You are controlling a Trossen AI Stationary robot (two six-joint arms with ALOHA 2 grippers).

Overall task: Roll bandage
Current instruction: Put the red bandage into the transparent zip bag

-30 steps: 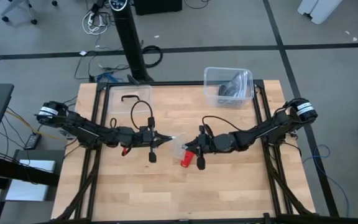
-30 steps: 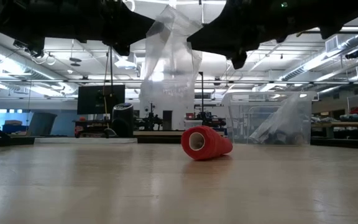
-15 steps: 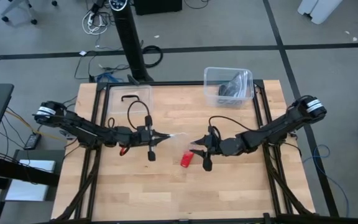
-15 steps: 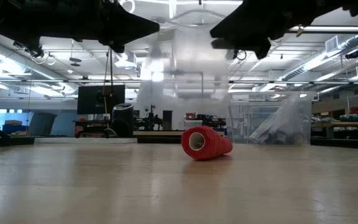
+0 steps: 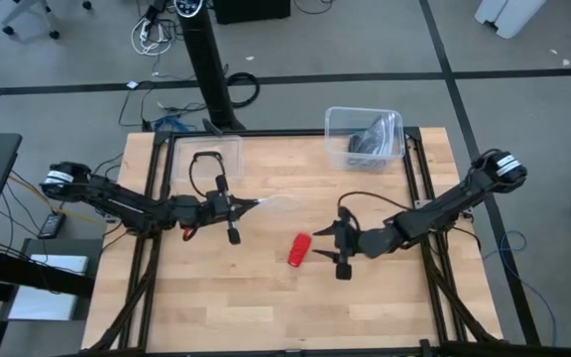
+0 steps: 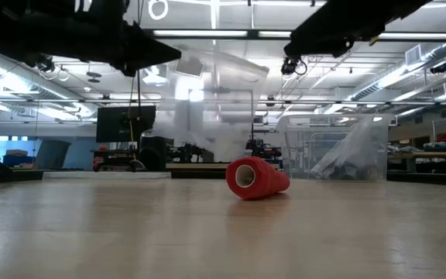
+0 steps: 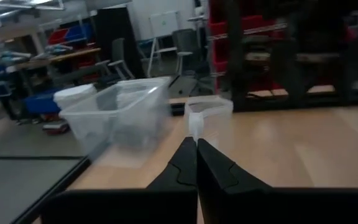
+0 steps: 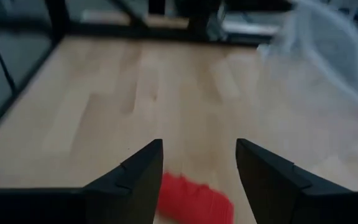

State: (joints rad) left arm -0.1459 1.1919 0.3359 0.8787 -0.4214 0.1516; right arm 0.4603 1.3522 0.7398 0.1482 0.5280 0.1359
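The bandage [image 5: 298,249] is a stubby bright red roll lying on its side mid-table; it also shows in the low view [image 6: 255,178] and the right wrist view [image 8: 191,194]. My right gripper [image 5: 319,248] stands open just to its right and above it, touching nothing [image 8: 199,155]. My left gripper [image 5: 244,206] is left of centre, raised off the table and shut on a clear plastic bag [image 5: 278,203], which trails toward the table's right [image 6: 215,93]. My left gripper pinches an edge of the clear bag [image 7: 196,127] between its two shut fingertips. The fingers lie about level, pointing toward the table's right. The bag hangs clear of the table beyond the fingertips, slack.
A clear plastic bin [image 5: 365,137] holding dark items stands at the far right corner. A shallow clear tray [image 5: 206,159] lies at the far left. Bare wood lies around the roll and toward the near edge.
My right gripper has opened and let go of the clear bag, then drawn back toward the table's right and near edge. My left gripper has carried the bag toward the left and far edge. The bag has moved away from the roll, which has stayed put.
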